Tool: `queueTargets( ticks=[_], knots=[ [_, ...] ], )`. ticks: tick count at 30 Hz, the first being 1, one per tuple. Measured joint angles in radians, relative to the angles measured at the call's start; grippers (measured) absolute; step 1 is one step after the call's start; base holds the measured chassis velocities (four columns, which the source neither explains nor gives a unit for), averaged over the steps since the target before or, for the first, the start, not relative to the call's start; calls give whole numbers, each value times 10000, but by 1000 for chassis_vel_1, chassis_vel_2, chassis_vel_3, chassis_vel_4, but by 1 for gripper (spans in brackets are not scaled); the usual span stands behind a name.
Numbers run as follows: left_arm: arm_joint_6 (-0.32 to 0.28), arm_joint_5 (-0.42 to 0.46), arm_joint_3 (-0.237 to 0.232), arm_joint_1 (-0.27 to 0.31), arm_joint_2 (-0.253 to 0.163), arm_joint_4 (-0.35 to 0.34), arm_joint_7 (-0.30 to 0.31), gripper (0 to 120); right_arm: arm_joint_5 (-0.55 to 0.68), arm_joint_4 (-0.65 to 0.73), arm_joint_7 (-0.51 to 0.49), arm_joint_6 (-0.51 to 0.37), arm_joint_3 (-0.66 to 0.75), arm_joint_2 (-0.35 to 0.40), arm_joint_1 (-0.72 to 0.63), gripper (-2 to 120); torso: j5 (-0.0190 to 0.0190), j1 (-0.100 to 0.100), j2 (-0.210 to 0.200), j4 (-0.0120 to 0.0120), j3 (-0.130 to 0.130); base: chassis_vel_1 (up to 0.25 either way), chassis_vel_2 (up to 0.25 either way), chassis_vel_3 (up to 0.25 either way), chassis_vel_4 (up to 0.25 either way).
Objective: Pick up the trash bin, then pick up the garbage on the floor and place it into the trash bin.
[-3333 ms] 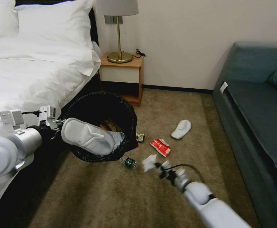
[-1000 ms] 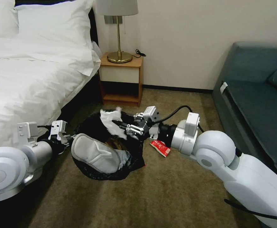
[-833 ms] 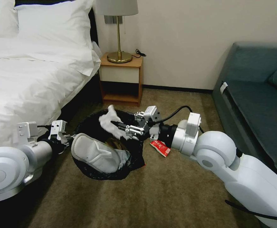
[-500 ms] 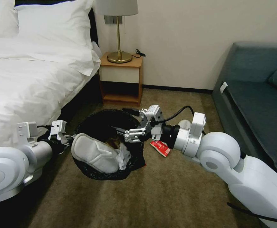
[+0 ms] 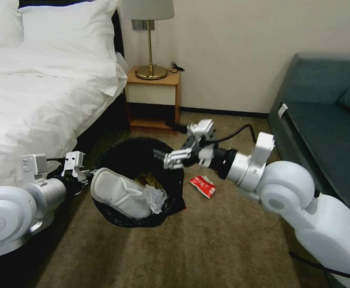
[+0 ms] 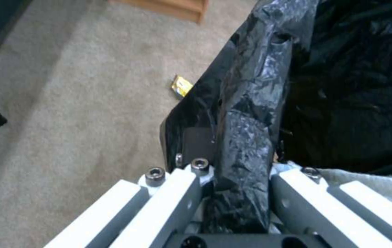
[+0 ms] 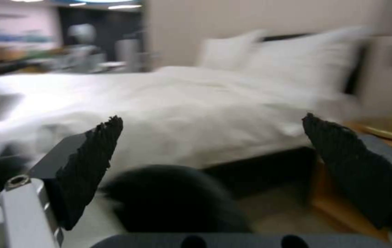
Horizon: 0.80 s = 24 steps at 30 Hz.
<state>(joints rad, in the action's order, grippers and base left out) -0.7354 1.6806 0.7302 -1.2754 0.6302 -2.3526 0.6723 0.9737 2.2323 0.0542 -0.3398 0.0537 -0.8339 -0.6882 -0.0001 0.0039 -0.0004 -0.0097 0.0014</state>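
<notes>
The trash bin (image 5: 132, 149), lined with a black bag, hangs tilted just above the floor (image 5: 183, 248). My left gripper (image 5: 80, 173) is shut on its near rim; in the left wrist view that gripper (image 6: 239, 196) pinches the crinkly rim (image 6: 251, 103). Inside the bin lie a white slipper (image 5: 119, 194), a crumpled tissue (image 5: 157, 199) and tan paper. My right gripper (image 5: 168, 141) hovers open over the bin's far side with nothing held; its black pads (image 7: 96, 162) stand wide apart. A red wrapper (image 5: 202, 186) lies on the carpet beside the bin. A gold wrapper (image 6: 181, 86) lies beneath the rim.
A white bed (image 5: 35, 100) runs along the left. A wooden nightstand (image 5: 154, 100) with a brass lamp (image 5: 151, 72) stands at the wall behind the bin. A teal sofa (image 5: 327, 132) fills the right. Open carpet lies in front.
My right gripper opened and dropped the white tissue into the bin, then rose and drew back to the right. The left arm and bin sank slightly and moved a little to the right.
</notes>
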Motion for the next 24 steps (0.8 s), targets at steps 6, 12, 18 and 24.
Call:
queueTargets(
  ticks=[6, 12, 18, 24],
  knots=[
    [0, -659, 184, 78, 70, 185, -323, 1, -36, -296, -1574, 335, 525, 66, -874, 100, 1, 0, 0, -1, 0, 0, 0, 0, 0],
    [0, -1272, 343, 217, 325, 367, -693, 1, -1013, -798, -2618, 759, 1278, -81, -2389, 100, 2, 0, 0, 0, 1, 0, 0, 0, 0],
    [0, -1716, 569, 299, 529, 408, -949, 1, -2429, -905, -2950, 921, 2510, -502, -4039, 100, 2, 0, 0, 0, 0, 0, 0, 0, 0],
    [0, -2411, 700, 436, 661, 632, -1364, 1, -3483, -570, -2881, 838, 3559, -873, -5658, 100, 0, 0, 1, -3, -1, 0, 0, 0, 0]
  ],
)
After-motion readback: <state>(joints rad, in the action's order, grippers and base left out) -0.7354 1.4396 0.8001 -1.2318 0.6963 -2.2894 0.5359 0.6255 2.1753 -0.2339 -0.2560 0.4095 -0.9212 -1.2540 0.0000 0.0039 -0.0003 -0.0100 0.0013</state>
